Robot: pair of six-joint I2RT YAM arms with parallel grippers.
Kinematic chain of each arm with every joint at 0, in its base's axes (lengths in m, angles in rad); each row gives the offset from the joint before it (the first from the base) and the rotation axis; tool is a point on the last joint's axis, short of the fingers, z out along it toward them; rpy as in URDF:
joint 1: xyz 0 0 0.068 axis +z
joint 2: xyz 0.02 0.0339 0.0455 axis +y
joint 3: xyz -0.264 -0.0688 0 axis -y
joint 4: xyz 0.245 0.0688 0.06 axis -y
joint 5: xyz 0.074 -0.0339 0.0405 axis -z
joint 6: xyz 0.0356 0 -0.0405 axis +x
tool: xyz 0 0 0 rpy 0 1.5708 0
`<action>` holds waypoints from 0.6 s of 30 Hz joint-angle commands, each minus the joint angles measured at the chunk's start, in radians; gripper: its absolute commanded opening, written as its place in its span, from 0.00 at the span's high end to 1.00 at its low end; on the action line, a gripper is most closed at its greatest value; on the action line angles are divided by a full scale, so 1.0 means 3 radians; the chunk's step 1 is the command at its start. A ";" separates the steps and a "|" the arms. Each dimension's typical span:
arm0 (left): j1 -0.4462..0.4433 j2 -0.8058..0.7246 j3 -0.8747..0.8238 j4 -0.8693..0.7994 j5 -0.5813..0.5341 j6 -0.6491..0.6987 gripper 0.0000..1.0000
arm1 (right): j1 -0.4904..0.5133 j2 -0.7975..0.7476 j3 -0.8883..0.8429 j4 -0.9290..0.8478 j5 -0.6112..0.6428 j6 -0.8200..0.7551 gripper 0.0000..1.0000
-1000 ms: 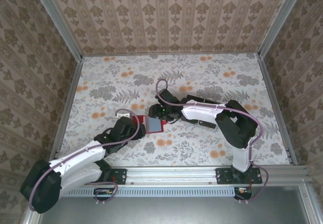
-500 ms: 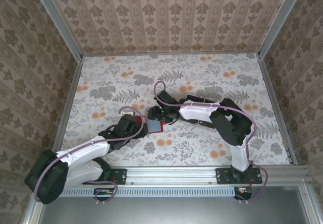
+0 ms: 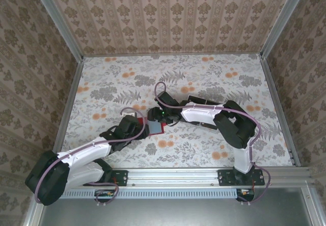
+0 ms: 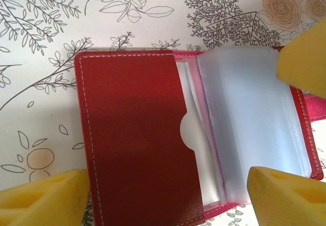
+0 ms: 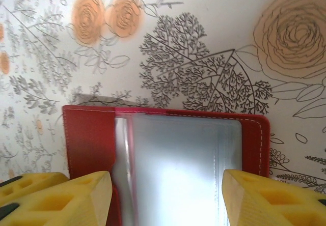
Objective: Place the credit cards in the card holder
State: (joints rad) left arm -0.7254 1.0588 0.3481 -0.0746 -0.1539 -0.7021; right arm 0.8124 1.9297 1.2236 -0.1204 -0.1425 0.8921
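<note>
One small red squarish folding card holder [image 3: 155, 128] lies flat and opened, inside face up, near the middle of the pale floral-print worktop [image 3: 214, 83], between the two hands. Left wrist view: card holder [image 4: 137, 139] has a red leather-look pocket panel with white edge stitching and a half-round thumb notch [image 4: 189, 134]. Frosted clear plastic sleeves [image 4: 249, 124] fan out from the fold. The long axis of the opened holder runs left-right across both wrist views. In the top view it runs roughly left-right, slightly tilted.

Left hand [image 4: 168, 198] [image 3: 136, 126]: yellow foam fingers spread wide, one at each near corner of the holder, nothing pinched.

Right hand [image 5: 165, 198] [image 3: 153, 115]: fingers spread either side of the clear sleeves [image 5: 178, 160]; contact unclear. Card holder [image 5: 89, 134] sits with its spine running down the middle, from far edge to near edge.

A third yellow foam pad [image 4: 305, 53] overlaps the sleeves' far corner.
</note>
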 commanded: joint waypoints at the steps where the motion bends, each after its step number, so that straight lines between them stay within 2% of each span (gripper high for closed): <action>1: 0.0005 -0.0061 0.0069 -0.0017 -0.0022 0.0066 0.18 | 0.0021 -0.0128 0.0056 -0.0114 0.0048 -0.0049 0.39; 18: 0.0009 -0.0111 0.0030 -0.0038 -0.0003 0.0099 0.17 | 0.0105 0.0286 0.0219 -0.0040 -0.0105 0.0045 0.39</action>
State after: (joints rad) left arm -0.7254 1.0382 0.3481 -0.0753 -0.1543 -0.7006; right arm 0.8341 1.9884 1.2663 -0.1345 -0.1497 0.8928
